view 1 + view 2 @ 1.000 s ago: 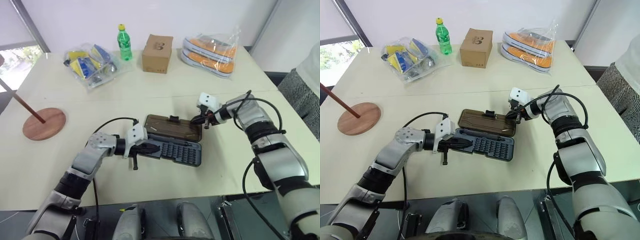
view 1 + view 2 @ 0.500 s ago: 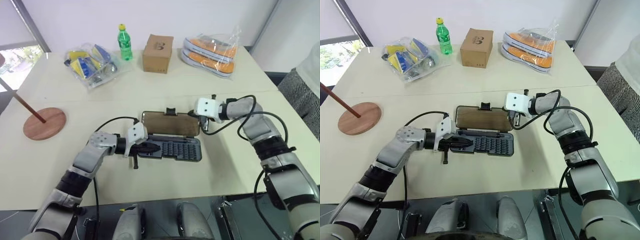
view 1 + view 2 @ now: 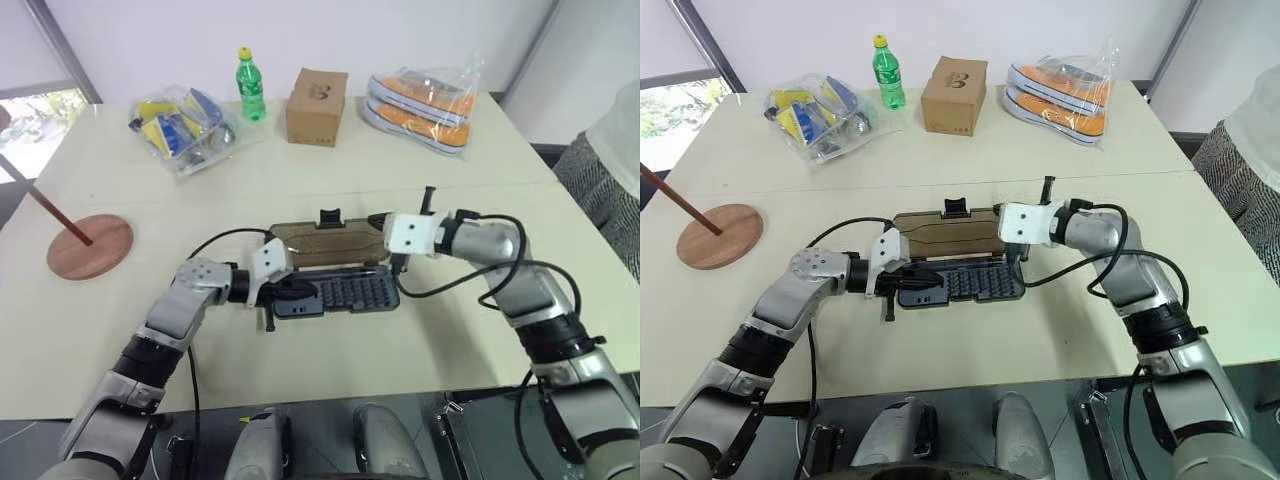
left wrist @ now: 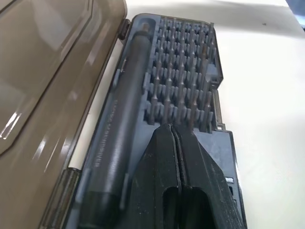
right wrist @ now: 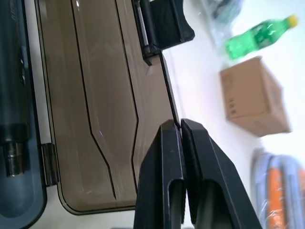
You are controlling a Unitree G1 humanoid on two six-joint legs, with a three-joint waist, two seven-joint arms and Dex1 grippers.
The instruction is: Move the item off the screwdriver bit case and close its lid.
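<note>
Both claws shut | lid [image 3: 325, 243] half-raised | case [image 3: 345, 293] open

Lab/office rm: plain table [image 3: 330, 170], white walls.

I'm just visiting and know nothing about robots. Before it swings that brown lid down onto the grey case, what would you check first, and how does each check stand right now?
1. Wooden stand off the case: ok, it sits on the table well to the robot's left.
2. Lid lifted from the table: ok, it stands raised on its hinge, not yet shut.
3. Right tool on the lid: ok, its shut fingers sit at the lid's edge.
4. Left tool steadying the case: ok, its shut fingers rest on the case's end.
5. Closing path clear: not ok, the left tool lies over the bits where the lid must land.
6. Latch tab ready to catch: cannot tell.
</note>
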